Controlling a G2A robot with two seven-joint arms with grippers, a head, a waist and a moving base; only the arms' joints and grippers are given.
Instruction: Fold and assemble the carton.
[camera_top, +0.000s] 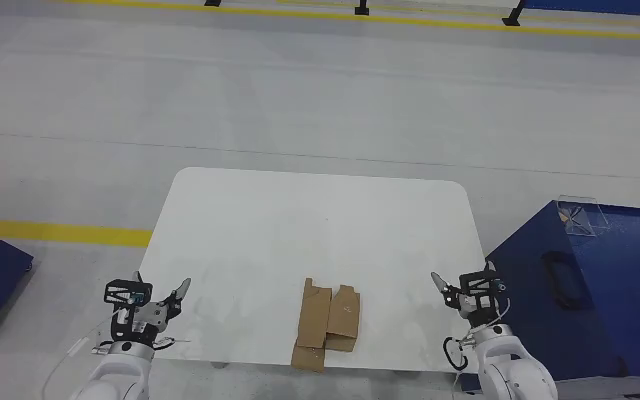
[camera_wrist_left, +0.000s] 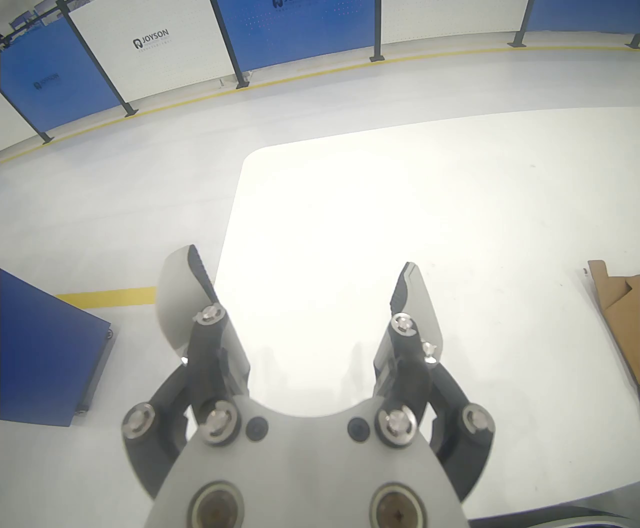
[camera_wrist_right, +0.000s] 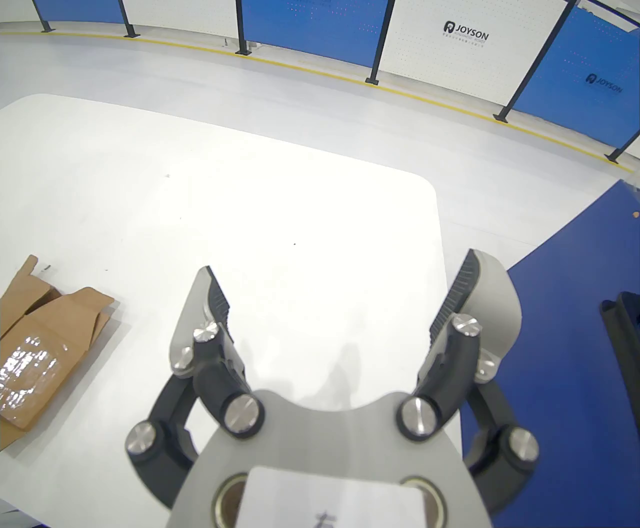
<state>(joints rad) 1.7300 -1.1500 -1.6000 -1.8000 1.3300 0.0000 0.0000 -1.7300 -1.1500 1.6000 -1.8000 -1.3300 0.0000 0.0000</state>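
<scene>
A flattened brown carton (camera_top: 327, 324) lies on the white table (camera_top: 300, 230) near the middle of its front edge, flaps spread, with a strip of clear tape on it. The carton (camera_wrist_right: 42, 345) shows beside my right gripper, and its edge (camera_wrist_left: 617, 305) far to the side of my left one. My left gripper (camera_top: 160, 288) hangs over the table's front left corner, open and empty. My right gripper (camera_top: 463, 279) hangs over the front right corner, also open and empty. In the wrist views the left gripper (camera_wrist_left: 300, 272) and right gripper (camera_wrist_right: 340, 272) stand with fingers wide apart.
A blue bin (camera_top: 560, 290) stands right of the table, close to my right arm. A blue panel (camera_wrist_left: 45, 350) stands on the floor to the table's left. Blue and white barrier panels (camera_wrist_right: 425, 35) line the far floor behind a yellow line.
</scene>
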